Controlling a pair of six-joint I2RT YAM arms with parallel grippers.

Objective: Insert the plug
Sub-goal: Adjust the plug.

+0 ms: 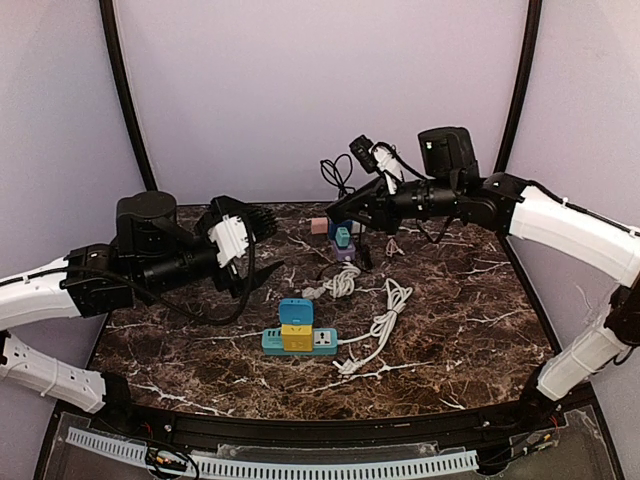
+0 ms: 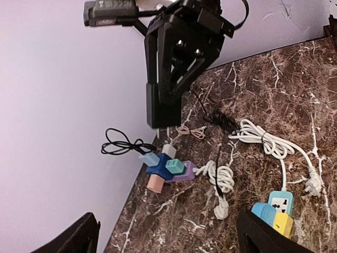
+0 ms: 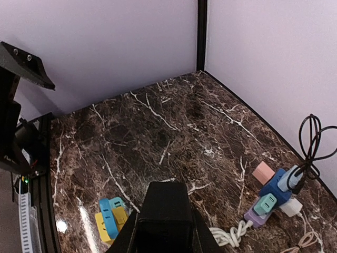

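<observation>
Now the left tool [image 1: 258, 278] gapes wide, empty; the right tool [image 3: 162, 192] is closed on a black plug over the adapter cluster [image 1: 343, 240].

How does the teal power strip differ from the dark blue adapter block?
The teal power strip is a flat bar near the middle of the table; the dark blue adapter block is chunky, by the back wall. The strip holds a blue adapter and a yellow adapter; the block holds more, a pink plug among them. A white cable leaves the strip; a black cable loops at the block. Both lie on it.
</observation>
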